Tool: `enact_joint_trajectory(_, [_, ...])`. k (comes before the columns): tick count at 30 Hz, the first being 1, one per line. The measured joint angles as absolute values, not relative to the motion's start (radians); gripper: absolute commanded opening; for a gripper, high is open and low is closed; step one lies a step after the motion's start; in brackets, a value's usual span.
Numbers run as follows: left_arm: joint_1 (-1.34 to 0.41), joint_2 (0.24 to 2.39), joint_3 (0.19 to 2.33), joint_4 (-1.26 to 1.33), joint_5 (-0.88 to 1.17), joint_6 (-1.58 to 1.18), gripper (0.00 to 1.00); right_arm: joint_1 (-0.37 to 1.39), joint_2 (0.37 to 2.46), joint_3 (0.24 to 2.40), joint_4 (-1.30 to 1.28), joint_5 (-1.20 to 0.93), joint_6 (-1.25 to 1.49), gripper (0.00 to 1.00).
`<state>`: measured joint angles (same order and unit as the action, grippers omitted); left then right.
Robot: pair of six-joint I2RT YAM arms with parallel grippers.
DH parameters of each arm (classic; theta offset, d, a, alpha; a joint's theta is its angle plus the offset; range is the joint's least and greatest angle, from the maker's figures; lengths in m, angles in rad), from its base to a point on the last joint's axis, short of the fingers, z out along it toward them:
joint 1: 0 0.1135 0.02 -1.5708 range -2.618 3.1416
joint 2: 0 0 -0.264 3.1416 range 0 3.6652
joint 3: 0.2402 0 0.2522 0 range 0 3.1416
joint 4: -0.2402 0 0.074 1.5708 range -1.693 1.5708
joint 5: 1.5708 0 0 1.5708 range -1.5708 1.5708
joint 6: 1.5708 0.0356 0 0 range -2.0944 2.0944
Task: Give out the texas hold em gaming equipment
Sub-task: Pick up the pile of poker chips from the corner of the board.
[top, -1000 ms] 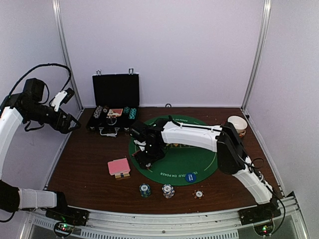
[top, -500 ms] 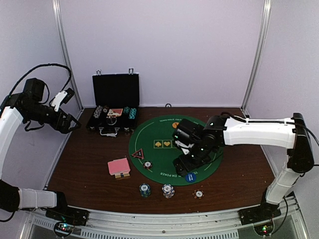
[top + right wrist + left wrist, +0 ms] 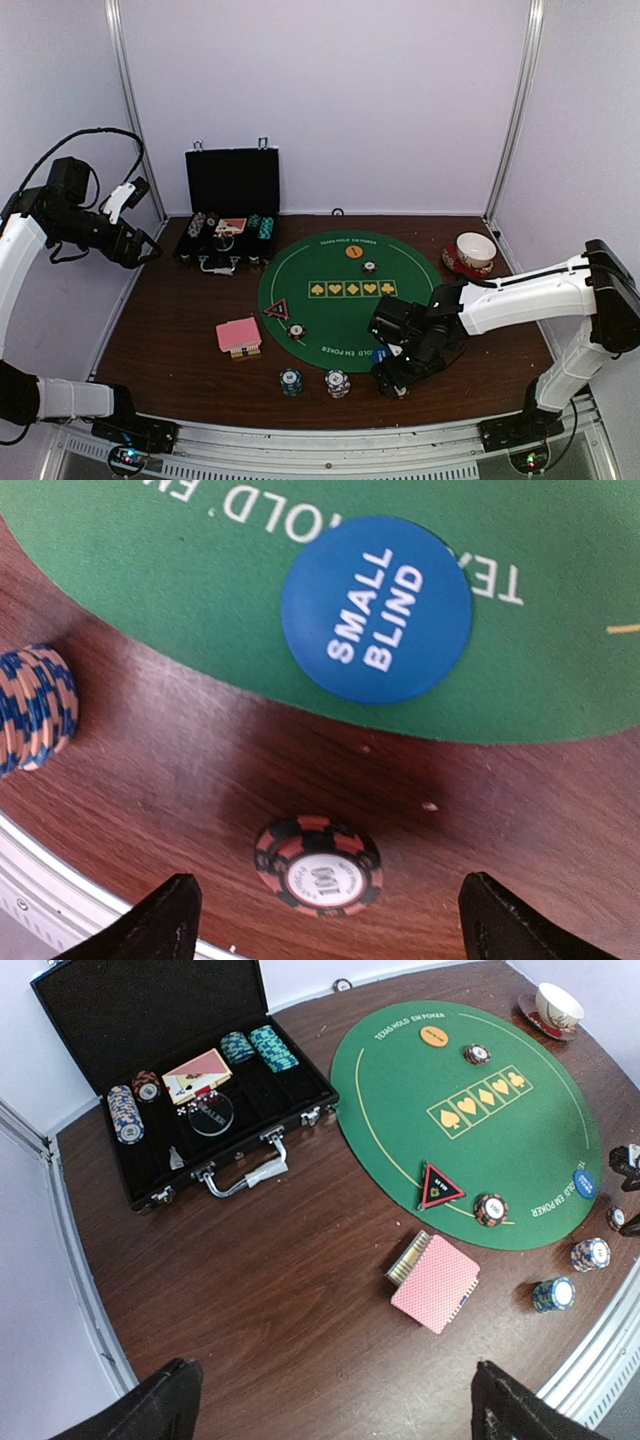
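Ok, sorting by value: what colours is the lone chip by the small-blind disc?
The chip is red with black edge stripes, white centre; clearest in right wrist view.

Diffuse overhead light is filling the booth evenly, with no hard glare. The table (image 3: 250, 1290) is showing a dull sheen in the left wrist view. Soft shadow is pooling under the right arm (image 3: 520, 295) and around the red chip (image 3: 318, 867). The left wrist view is bowing at its edges like a fisheye. The right wrist close-up is rendering the blue marker disc (image 3: 376, 610) sharp, while the fingers (image 3: 165, 920) are reading dark and soft.
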<state>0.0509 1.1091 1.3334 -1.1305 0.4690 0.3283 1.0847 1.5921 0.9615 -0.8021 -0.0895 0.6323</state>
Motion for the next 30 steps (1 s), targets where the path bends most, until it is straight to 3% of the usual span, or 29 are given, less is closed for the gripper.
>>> enact_joint_trajectory(10, [0.051,1.115,1.338,-1.132,0.469,0.328,0.98,1.089,1.643,0.925,-0.703,-0.104,0.641,0.72])
enact_joint_trajectory(18, [0.051,1.117,1.353,-1.132,0.472,0.328,0.97,1.089,1.642,0.923,-0.692,-0.104,0.654,0.49])
enact_joint_trajectory(21, [0.051,1.119,1.354,-1.132,0.473,0.328,0.98,1.089,1.642,0.923,-0.696,-0.104,0.654,0.54])
enact_joint_trajectory(24, [0.051,1.119,1.356,-1.132,0.474,0.328,0.98,1.089,1.642,0.923,-0.701,-0.105,0.648,0.74])
enact_joint_trajectory(27, [0.051,1.119,1.356,-1.132,0.476,0.328,0.97,1.094,1.641,0.925,-0.716,-0.105,0.639,0.75])
enact_joint_trajectory(30, [0.051,1.119,1.357,-1.132,0.476,0.328,0.98,1.100,1.641,0.925,-0.730,-0.106,0.632,0.69])
